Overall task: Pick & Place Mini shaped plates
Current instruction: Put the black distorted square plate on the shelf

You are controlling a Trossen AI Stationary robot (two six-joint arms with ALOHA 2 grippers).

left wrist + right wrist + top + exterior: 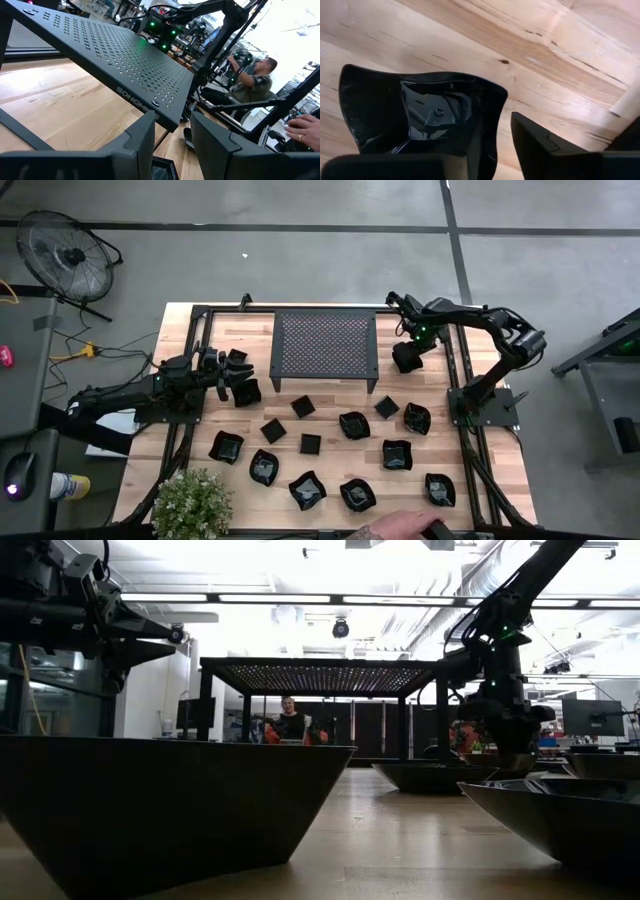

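The low view cuts off the nearest dish [170,810] at its bottom edge; the right tool [492,145] hides part of its dish [395,115].

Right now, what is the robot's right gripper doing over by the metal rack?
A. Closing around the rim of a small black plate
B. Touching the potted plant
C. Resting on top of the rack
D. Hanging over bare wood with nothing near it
A. In the right wrist view the right gripper straddles the rim of a glossy black plate, one finger outside it, beside the rack.
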